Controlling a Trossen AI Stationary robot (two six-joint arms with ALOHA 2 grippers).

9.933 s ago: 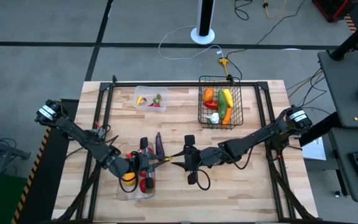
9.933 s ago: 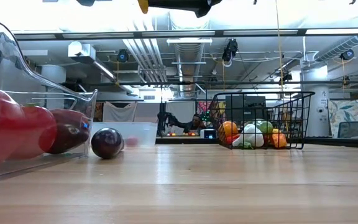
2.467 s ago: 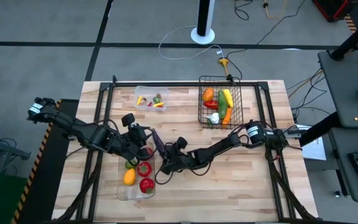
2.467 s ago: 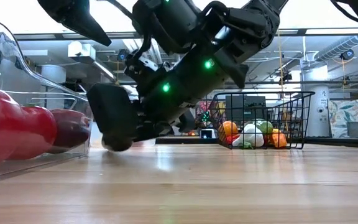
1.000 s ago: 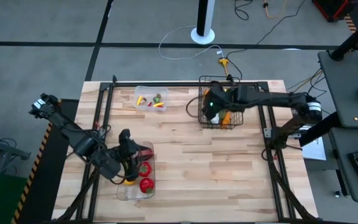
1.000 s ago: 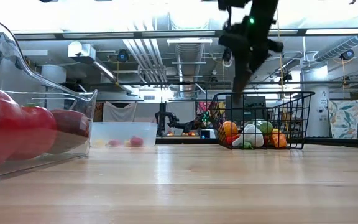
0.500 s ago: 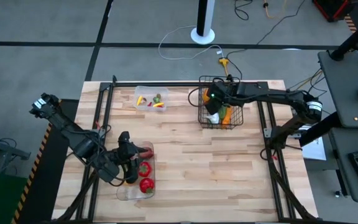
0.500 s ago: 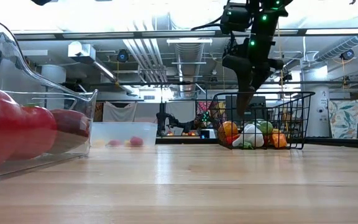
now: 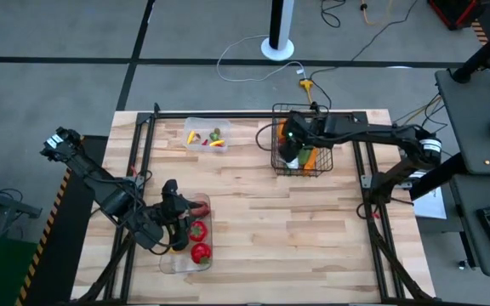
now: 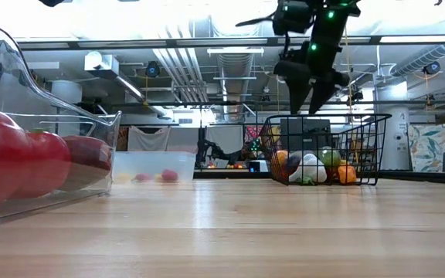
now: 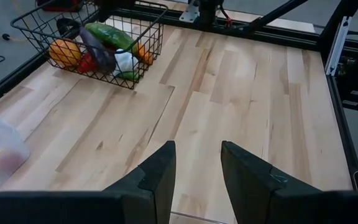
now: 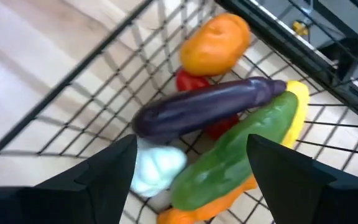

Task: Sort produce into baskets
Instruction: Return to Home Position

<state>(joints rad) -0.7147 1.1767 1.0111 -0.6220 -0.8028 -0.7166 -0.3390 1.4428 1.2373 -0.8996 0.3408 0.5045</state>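
Worktop: a light wooden plank worktop (image 9: 262,221) inside a black rail frame.
Right gripper: the right gripper (image 9: 289,146) hangs directly over the tall black wire-mesh basket (image 9: 323,167). Its two fingers (image 12: 104,177) are spread apart and hold nothing. In the low view it is above the basket rim and clear of it.
Left gripper: the left gripper (image 9: 179,228) hovers over the long clear rectangular plastic tray (image 9: 167,262) on the left half of the worktop. Its fingers (image 11: 160,171) are parted and empty, and they point across bare planks toward the wire-mesh basket.
Wire-mesh basket contents: a long purple eggplant (image 12: 210,107) lies on top of the pile, slanted across the basket. A green cucumber (image 12: 241,155) lies just beside it, with a yellow pepper (image 12: 300,93) at the cucumber's far side. A round orange fruit (image 12: 216,45) sits near one corner, and a red piece (image 12: 190,81) is partly hidden under the eggplant. A white bulb (image 12: 157,167) and an orange carrot (image 12: 185,214) lie lower in the pile.
Tray contents: red peppers (image 9: 199,242); the left gripper covers part of the tray.
Small tub: a small clear squarish plastic tub (image 9: 202,124) stands near the far edge, left of the wire-mesh basket and well apart from the tray. It holds small yellow, green and red pieces (image 9: 215,140).
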